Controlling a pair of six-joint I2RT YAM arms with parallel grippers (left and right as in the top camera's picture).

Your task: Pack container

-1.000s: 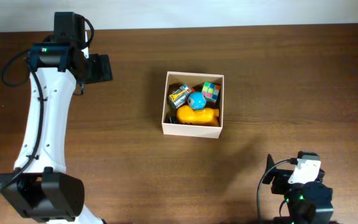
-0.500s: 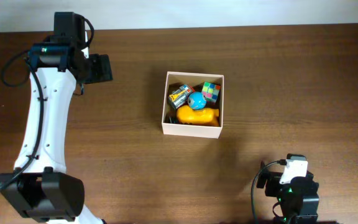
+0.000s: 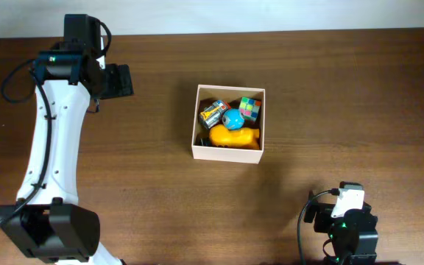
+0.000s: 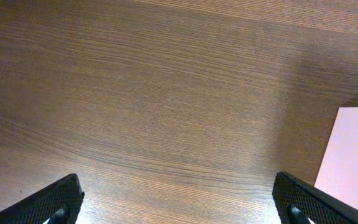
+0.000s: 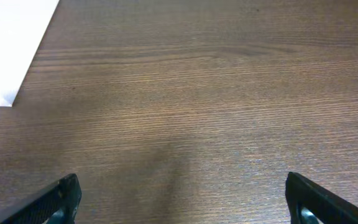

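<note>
Container [image 3: 229, 154] in middle of counter [image 3: 344, 96], open-topped, small toys [image 3: 234, 137] inside. Left pincer [image 4: 179, 205] spread wide, empty, well apart to its left. Right pincer [image 5: 182, 202] wide too, empty, near robot-side edge.

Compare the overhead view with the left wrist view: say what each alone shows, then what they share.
Only the overhead shows the container's inside, holding a yellow toy, a colour cube, a blue ball and a silvery item, plus the left arm and right arm. Only the left wrist shows its own jaws close up, spread wide with nothing between. Both show the wooden table; the pale panel at the wrist view's right edge is probably the container's wall.
</note>
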